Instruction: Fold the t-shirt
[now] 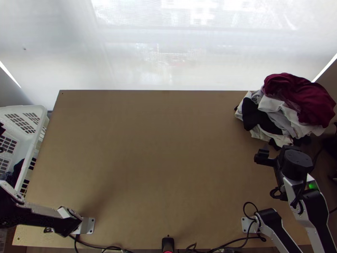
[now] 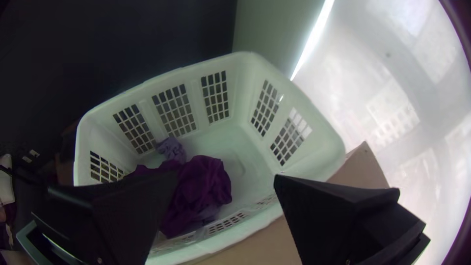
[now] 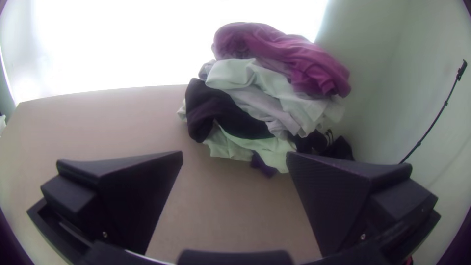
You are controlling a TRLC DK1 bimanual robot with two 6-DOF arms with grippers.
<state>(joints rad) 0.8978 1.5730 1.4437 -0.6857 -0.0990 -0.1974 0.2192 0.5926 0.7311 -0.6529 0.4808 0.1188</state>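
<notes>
Clock face as in top view, 12 at the table's point(image 1: 160, 156) far edge. T-shirt: no single garment can be identified as it; most likely it is among the clothes in the heap point(image 1: 276, 120), at the table's far corner toward 2 o'clock. The heap lies bunched, with a dark red cloth point(image 1: 301, 95) on top, a white cloth point(image 3: 245, 73) under that and a black cloth point(image 3: 216, 110) low on the near side. Key relation: from the right gripper point(image 3: 234, 153), the heap lies at about 1 o'clock, near but apart. Its fingers are wide, nothing between them. The dark red cloth's long axis runs roughly 10 to 4 o'clock; the black one slants much the same way. The left gripper point(image 2: 225, 175), also wide and holding nothing, is over at 9 o'clock by the basket point(image 2: 240, 93), where a purple cloth point(image 2: 203, 186) lies bunched. Right arm is clearly the nearer to the heap. Judgement: folding not begun; next step is for the right to pinch one layer and draw it toward 8 o'clock. Risk: overlapping layers may come along together.
</notes>
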